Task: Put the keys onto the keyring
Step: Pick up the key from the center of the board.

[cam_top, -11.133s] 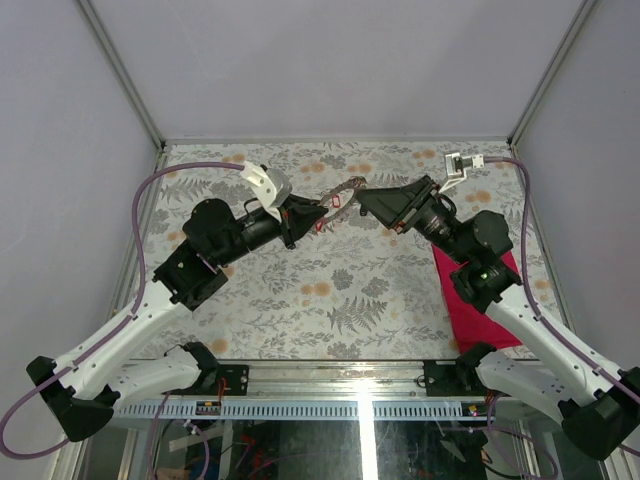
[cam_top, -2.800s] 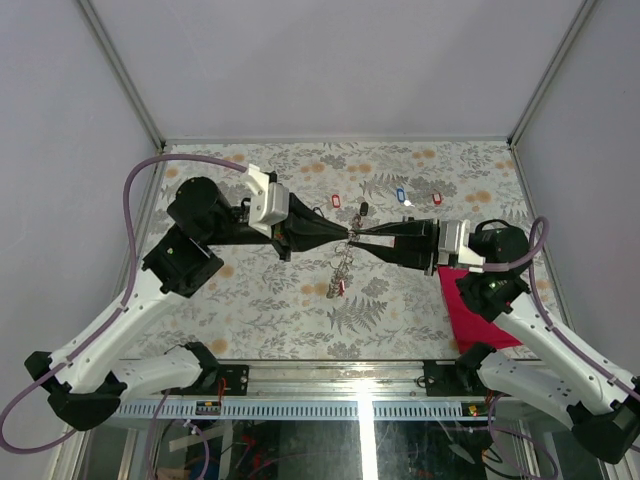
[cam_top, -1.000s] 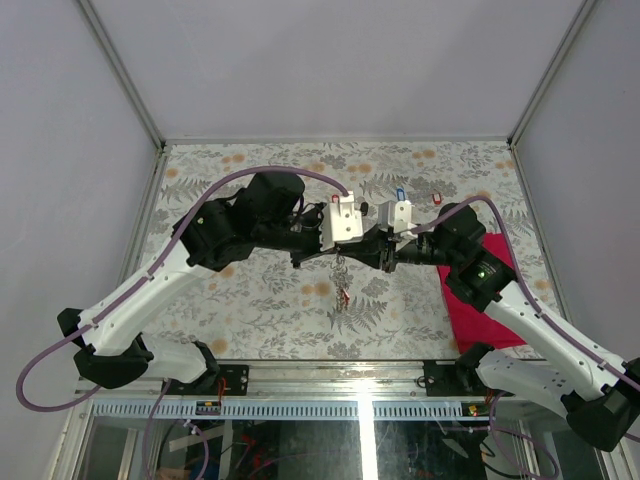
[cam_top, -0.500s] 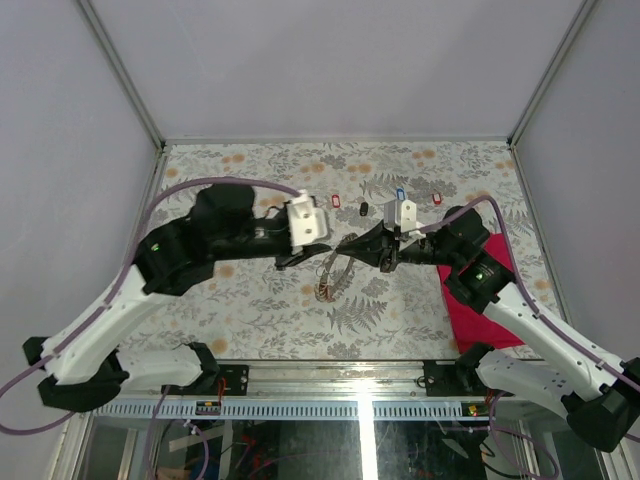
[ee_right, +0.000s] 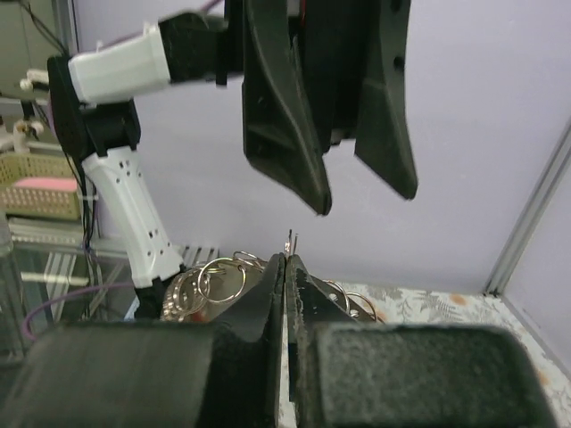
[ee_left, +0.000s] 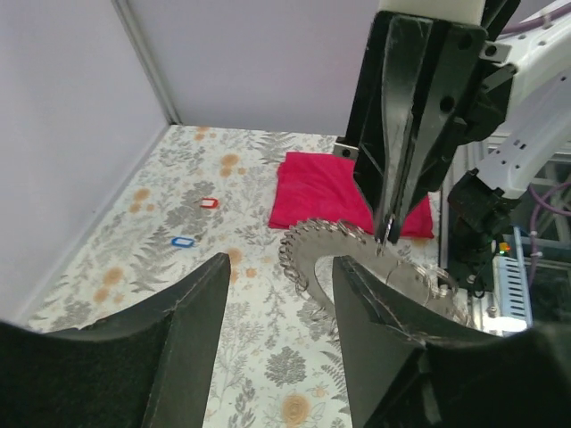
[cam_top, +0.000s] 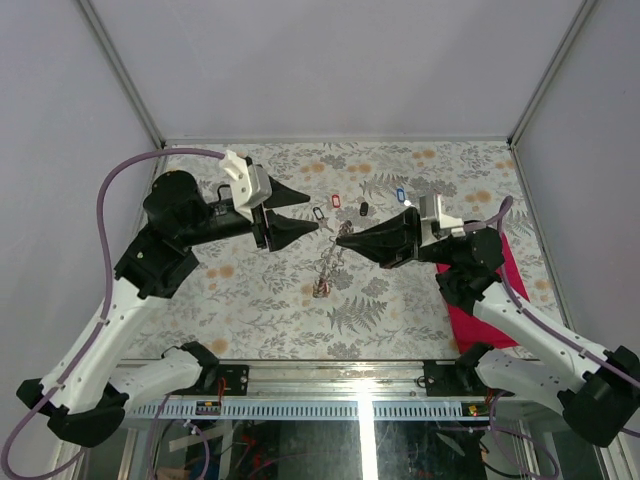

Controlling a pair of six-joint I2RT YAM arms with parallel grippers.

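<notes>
Grey metal links of the keyring (cam_top: 330, 265) hung in a floppy strand from the right gripper (cam_top: 343, 238). Its fingers were pressed shut on the strand's upper end, above the middle of the tabletop, and the right wrist view showed small rings bunched just beside the closed pads. The left gripper (cam_top: 310, 213) hovered just to the left of that, fingers spread apart with nothing between them. Several keys lay loose toward the far edge, among them a red one (cam_top: 336, 200), a black one (cam_top: 364, 208) and a blue one (cam_top: 400, 194). Judged from this, the step in hand was passing the strand from the left gripper to the right. The next move would call for a fine pinch on a very small tag, then threading it onto a ring that swings freely. A yellowish basket was in view beyond the table, and a red cloth (cam_top: 510, 285) by the right edge. Whether the ring already carried a tag was too small to tell.
</notes>
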